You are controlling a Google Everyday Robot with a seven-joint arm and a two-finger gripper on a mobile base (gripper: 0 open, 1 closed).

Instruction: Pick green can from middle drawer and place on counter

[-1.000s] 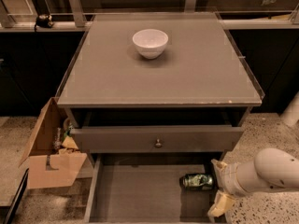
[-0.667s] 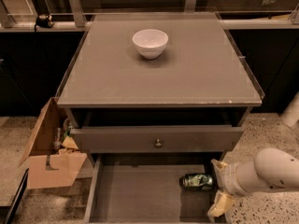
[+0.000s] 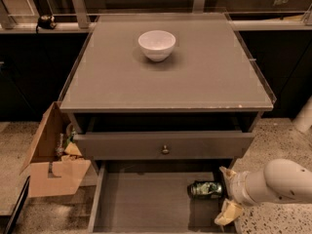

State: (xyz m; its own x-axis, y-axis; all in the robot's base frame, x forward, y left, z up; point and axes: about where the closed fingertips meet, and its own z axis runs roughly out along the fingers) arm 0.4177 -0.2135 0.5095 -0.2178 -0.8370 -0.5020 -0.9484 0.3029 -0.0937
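Note:
The green can [image 3: 205, 189] lies on its side on the floor of the open middle drawer [image 3: 146, 204], near the drawer's right wall. My gripper [image 3: 225, 193] comes in from the right on a white arm, low in the drawer. Its two pale yellow fingers [image 3: 227, 213] are spread apart, one behind and one in front of the can's right end. The fingertips reach only the can's right end and do not close on it. The counter [image 3: 195, 82] is the flat grey-brown top above.
A white bowl [image 3: 157, 44] stands at the back middle of the counter. The drawer with a round knob [image 3: 165, 150] is slightly pulled out above the open one. An open cardboard box [image 3: 48, 165] sits on the speckled floor to the left.

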